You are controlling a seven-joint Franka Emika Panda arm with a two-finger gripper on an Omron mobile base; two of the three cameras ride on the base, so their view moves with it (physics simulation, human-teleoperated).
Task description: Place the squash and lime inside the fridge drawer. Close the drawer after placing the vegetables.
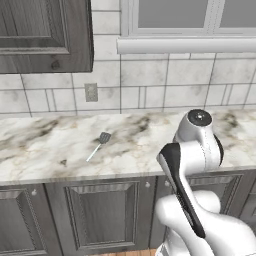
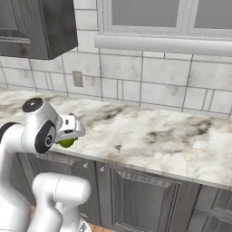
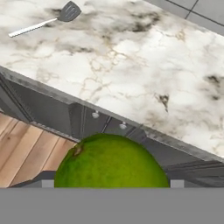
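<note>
Hand view puts the lime (image 3: pixel 111 162) right up against my camera, a smooth bright green ball with a small brownish mark near its top left, so large at the bottom of the picture that my fingertips show only at its edges. From the right base view I see that same green ball tucked under my hand, with my jaws (image 2: pixel 68 139) pinching it from both sides, held in the air just off the front edge of the marble surface (image 2: pixel 149 131) and above the dark wood-grain cabinet doors (image 2: pixel 136 195) below. Beyond the lime, the hand view looks down across the veined surface to a spatula (image 3: pixel 46 21) lying flat near the far side, its dark head pointing away from its pale handle. In the left base view the spatula (image 1: pixel 98 145) lies alone toward the middle of the surface, well apart from my arm. Behind the surface runs a tiled wall with an outlet (image 1: pixel 91 92), a window sill (image 1: pixel 185 45) above it, and a dark upper cabinet (image 1: pixel 45 35) hanging at the left. A strip of wooden floor (image 3: pixel 26 148) shows below the cabinet fronts.
</note>
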